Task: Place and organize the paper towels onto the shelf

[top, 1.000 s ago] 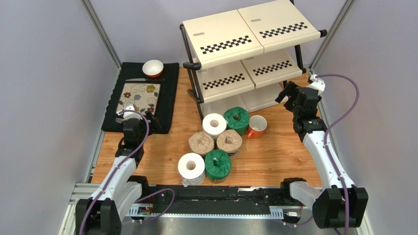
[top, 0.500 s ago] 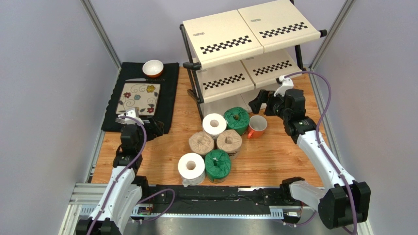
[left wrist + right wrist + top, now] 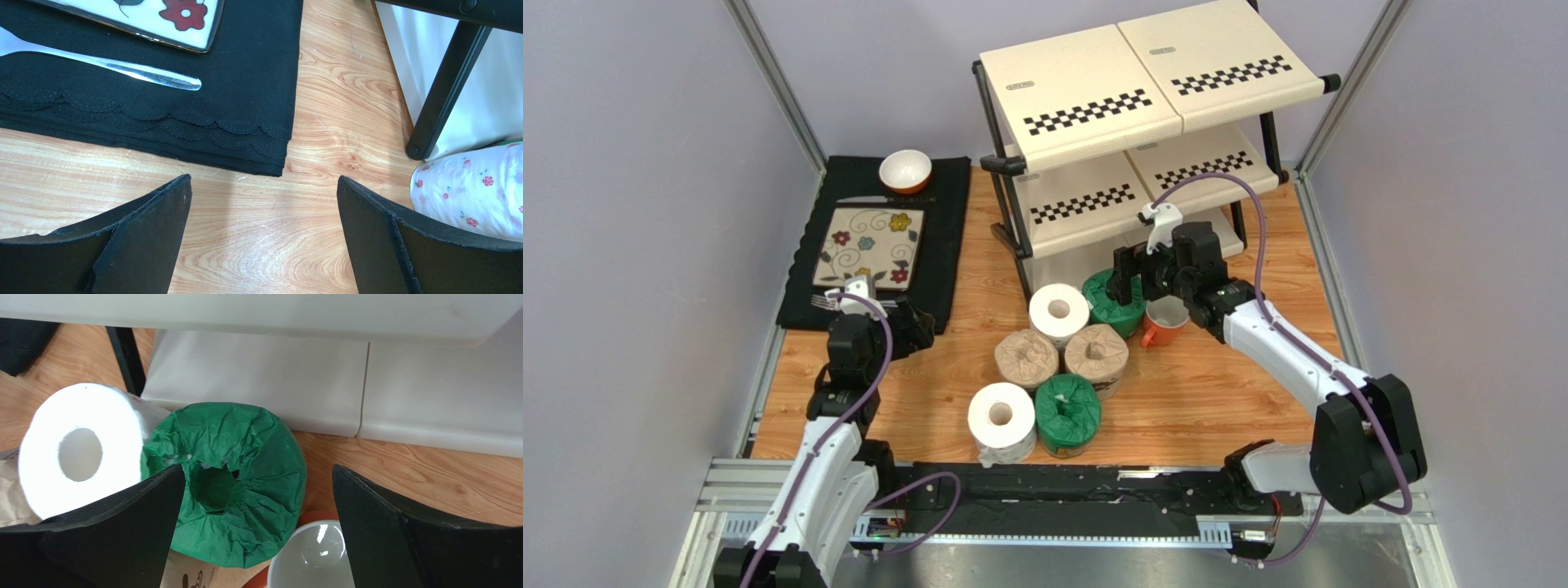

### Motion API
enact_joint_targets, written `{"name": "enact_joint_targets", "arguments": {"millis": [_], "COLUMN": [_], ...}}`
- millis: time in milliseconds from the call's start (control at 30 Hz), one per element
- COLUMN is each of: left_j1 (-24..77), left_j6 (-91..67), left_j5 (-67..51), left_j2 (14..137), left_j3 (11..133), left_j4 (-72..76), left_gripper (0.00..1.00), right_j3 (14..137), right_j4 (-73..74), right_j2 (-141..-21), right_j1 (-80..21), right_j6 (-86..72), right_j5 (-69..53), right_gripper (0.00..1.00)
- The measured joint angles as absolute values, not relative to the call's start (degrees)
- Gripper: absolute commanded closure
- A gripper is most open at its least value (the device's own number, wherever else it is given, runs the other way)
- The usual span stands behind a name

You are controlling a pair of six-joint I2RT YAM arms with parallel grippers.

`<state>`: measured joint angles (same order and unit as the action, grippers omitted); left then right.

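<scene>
A: Progress?
B: Nothing placed, I'd say. All six paper towels [image 3: 1097, 355] sit bunched on the table [image 3: 1185, 404], just in front of the shelf [image 3: 1100, 104]. The tiers I can see are bare; the bottom one is partly hidden.
A: Hands?
B: Right hand [image 3: 258, 484] spread wide, holding nothing, over the green roll [image 3: 264, 447] nearest the shelf. Fingers either side, not touching as far as I can tell. Looks like the first pick lining up. Left hand [image 3: 263, 190] also wide open, empty, low over the table by the placemat [image 3: 245, 92].
A: What's left?
B: Everything: six picks, six placements, then tidying.
A: View differences?
B: Top view gives the full count and all three tiers. Only the right wrist shows the green roll's crumpled wrap and hollow core. It also shows a white roll [image 3: 110, 410] pressed against one side, the mug [image 3: 316, 551] rim just beside, and the shelf's bottom panel close behind. Left wrist shows a fork [image 3: 123, 66] on the placemat, a plate [image 3: 178, 18] corner and a shelf leg. At its edge is a flowered roll [image 3: 472, 184], with a print unreadable from above.
</scene>
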<state>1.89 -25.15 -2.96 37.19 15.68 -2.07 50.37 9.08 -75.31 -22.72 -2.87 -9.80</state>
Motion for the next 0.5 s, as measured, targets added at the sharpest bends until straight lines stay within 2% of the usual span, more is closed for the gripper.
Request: {"name": "enact_joint_targets", "arguments": {"millis": [167,300,500], "left_j1": [1.9,1.9,1.9], "left_j6": [-25.1,-25.1,-25.1], "left_j5": [-3.2,-3.6,-4.0], "left_j2": [37.5,37.8,37.8], "left_j3": [15.7,15.7,15.7], "left_j4": [-2.0,-2.0,-2.0], "left_gripper": [0.05,0.05,0.05], "right_j3": [50.9,52.1,52.7], "right_j4": [9.3,9.6,11.0], "right_j2": [-76.4,-78.1,-80.4], "right_j1": [-22.7,-22.7,-22.7], "right_j6": [-1.7,-1.4,-1.1], "right_j5": [-7.6,-6.5,-6.1], "right_gripper": [0.09,0.18,0.2]}}
